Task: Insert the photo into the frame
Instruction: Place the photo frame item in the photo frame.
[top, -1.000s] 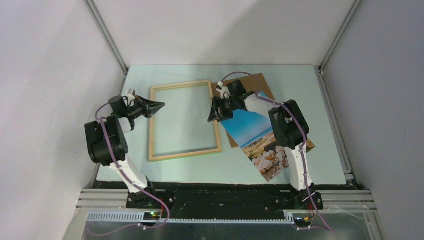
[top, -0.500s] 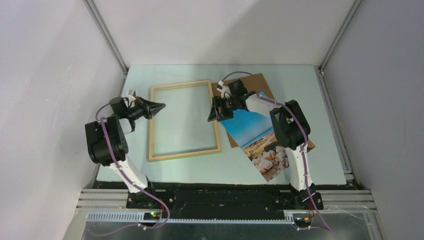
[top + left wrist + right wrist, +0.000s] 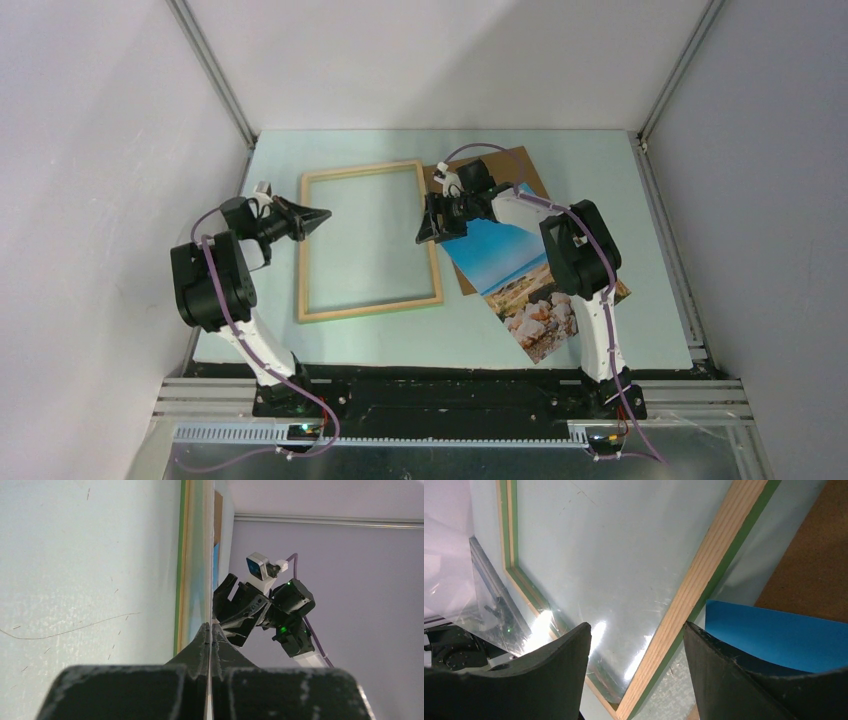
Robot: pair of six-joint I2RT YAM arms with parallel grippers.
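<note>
Blue-sea rectangular photo print (image 3: 503,258) lies diagonally right of the pale wooden frame (image 3: 370,305); right pincer (image 3: 432,229), spread wide, hovers over its far-left corner; left pincer (image 3: 322,212), pinched together, sits farther off

The frame (image 3: 704,575) is pale grained wood, painted green along its edge; the pane (image 3: 614,555) in it is glossy, with glare. The photo (image 3: 774,630) is smooth paper, the board (image 3: 809,570) brown, matt and rough. The right claw (image 3: 636,630) is dull black plastic.
</note>
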